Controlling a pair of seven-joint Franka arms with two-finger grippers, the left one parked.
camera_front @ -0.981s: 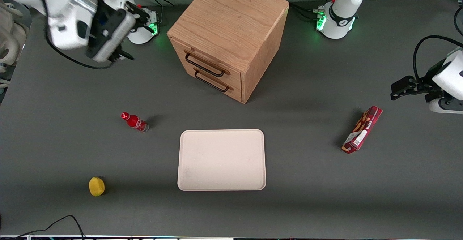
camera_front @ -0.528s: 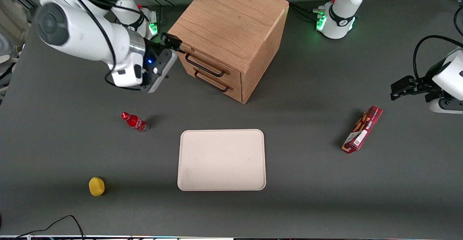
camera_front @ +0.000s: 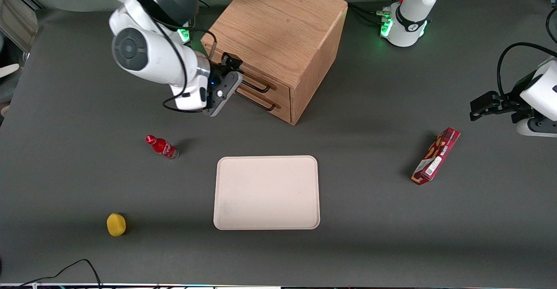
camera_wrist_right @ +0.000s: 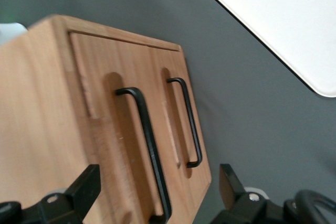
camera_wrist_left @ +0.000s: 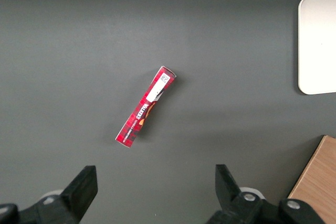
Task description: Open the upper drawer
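Oak-fronted upper drawer (camera_wrist_right: 113,129) of the boxy wooden cabinet (camera_front: 278,32) sits shut, its black bar handle (camera_wrist_right: 149,150) ungrasped. In 1 second I've swung my claw (camera_front: 233,69) down towards it, fingers spread wide, ready to close.

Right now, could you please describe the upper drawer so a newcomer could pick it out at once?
Find the wooden cabinet, the tallest thing on the table. Its front holds two oak drawers with black bar handles, with the gripper open just before them. The upper drawer sits directly under the cabinet top, above the lower drawer.
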